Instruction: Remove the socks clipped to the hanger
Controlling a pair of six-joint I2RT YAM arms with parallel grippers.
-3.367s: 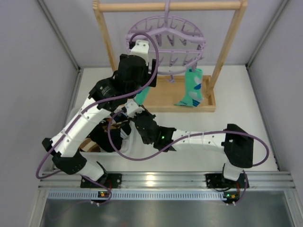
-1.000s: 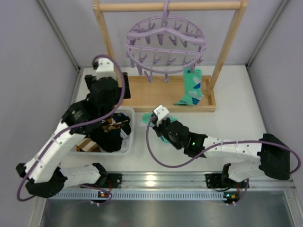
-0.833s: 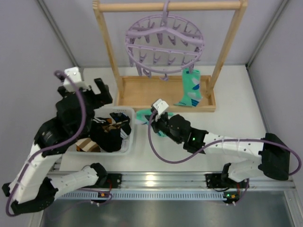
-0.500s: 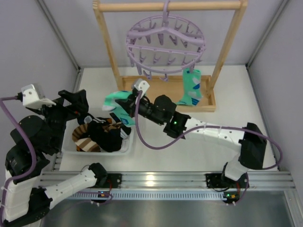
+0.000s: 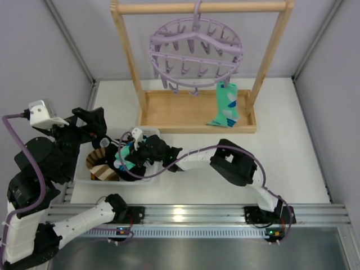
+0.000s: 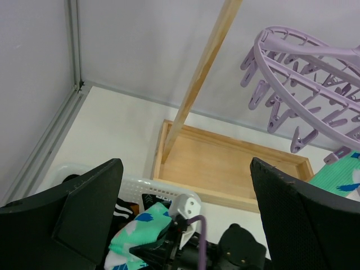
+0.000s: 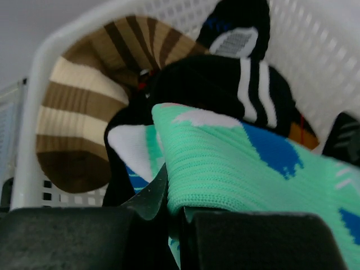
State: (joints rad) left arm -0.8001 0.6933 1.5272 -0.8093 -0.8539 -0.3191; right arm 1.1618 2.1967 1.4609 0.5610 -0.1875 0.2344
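The lavender round hanger point(image 5: 196, 53) hangs from the wooden rack, also in the left wrist view point(image 6: 306, 79). One mint-teal sock point(image 5: 228, 105) is still clipped at its right side. My right gripper point(image 5: 130, 153) is shut on a second mint-teal sock point(image 7: 242, 174) and holds it over the white basket point(image 5: 151, 175), which holds a brown striped sock point(image 7: 84, 101) and black socks point(image 7: 225, 84). That sock also shows in the left wrist view point(image 6: 138, 233). My left gripper point(image 6: 185, 197) is open and empty, raised at the left, well above the basket.
The wooden rack frame point(image 5: 126, 50) has a tray base point(image 5: 191, 115) at the back. Grey walls close in the left and right sides. A metal rail point(image 5: 185, 216) runs along the near edge.
My right gripper has carried the mint-teal sock left and down from beside the rack into the basket. My left arm has pulled back to the left and risen.
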